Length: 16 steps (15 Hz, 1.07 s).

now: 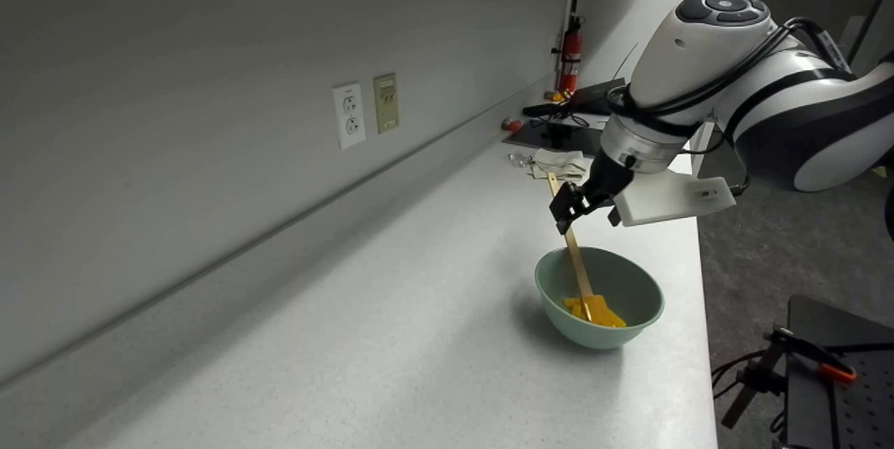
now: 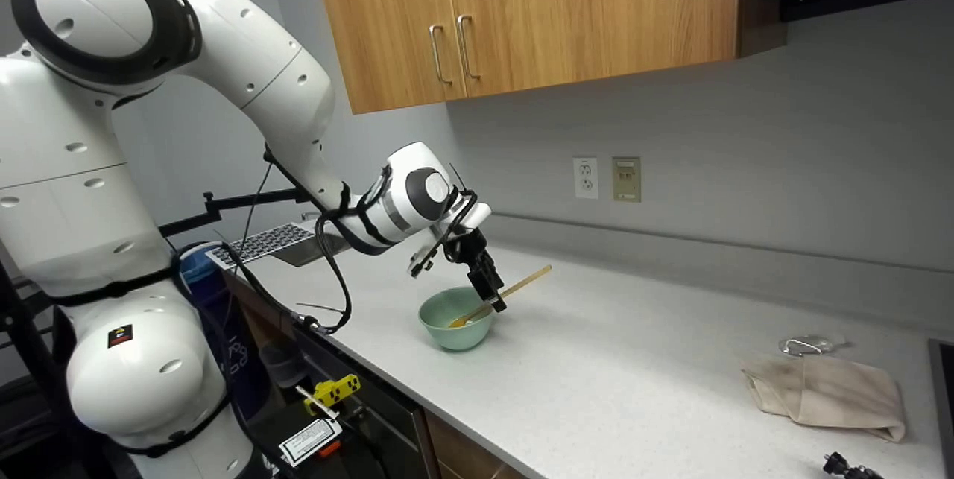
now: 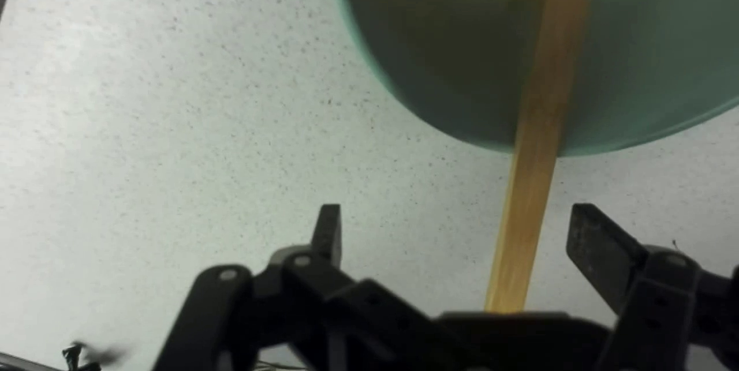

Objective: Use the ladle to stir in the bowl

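The pale green bowl (image 1: 587,337) (image 2: 456,339) (image 3: 439,79) stands upright on the white counter. Leaning out over its rim towards the wall is the ladle (image 1: 578,264) (image 2: 531,278) (image 3: 534,169), its orange blade end (image 1: 604,313) down in the bowl beside some yellow pieces (image 1: 574,306). My gripper (image 1: 588,217) (image 3: 457,212) is at the handle just outside the rim. In the wrist view the jaws stand wide apart with the handle between them, nearer the right finger (image 3: 603,250) and touching neither fingertip. The gripper's base hides the handle's top end there.
A beige folded cloth (image 2: 827,393) and a small clear object (image 2: 809,346) lie farther along the counter. A wooden cabinet (image 2: 559,10) overhangs it, and the wall (image 1: 209,121) runs along the back. A keyboard (image 2: 264,243) sits at the arm's end; a dark cooktop (image 1: 552,136) is opposite.
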### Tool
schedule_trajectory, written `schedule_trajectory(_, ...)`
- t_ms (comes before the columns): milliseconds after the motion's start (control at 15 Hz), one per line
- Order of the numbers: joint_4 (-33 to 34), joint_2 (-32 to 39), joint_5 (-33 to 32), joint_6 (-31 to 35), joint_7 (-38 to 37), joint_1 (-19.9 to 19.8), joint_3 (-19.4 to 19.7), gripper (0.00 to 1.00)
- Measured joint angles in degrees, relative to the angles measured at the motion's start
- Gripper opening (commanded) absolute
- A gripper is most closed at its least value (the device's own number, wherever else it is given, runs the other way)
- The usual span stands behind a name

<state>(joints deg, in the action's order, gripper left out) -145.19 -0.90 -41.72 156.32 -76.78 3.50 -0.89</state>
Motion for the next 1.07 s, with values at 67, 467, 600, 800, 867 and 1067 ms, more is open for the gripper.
schedule_trajectory(67, 0.29, -0.29, 1.19, -0.58, 2.10, 0.14, -0.11, 1.00)
schedule_trajectory(467, 1.63, -1.87, 8.20, -3.43, 15.14, 0.20, -0.79, 1.00)
schedule_trajectory(600, 1.89, -2.13, 11.94, -5.00, 21.04, 0.20, -1.27, 1.00)
schedule_trajectory(800, 2.92, -2.32, 13.96, -7.72, 27.12, 0.20, -1.73, 1.00)
schedule_trajectory(867, 3.29, -2.37, 13.96, -8.29, 28.45, 0.19, -1.76, 1.00)
schedule_trajectory(1067, 4.16, -2.53, 13.96, -8.92, 32.32, 0.17, -1.76, 1.00)
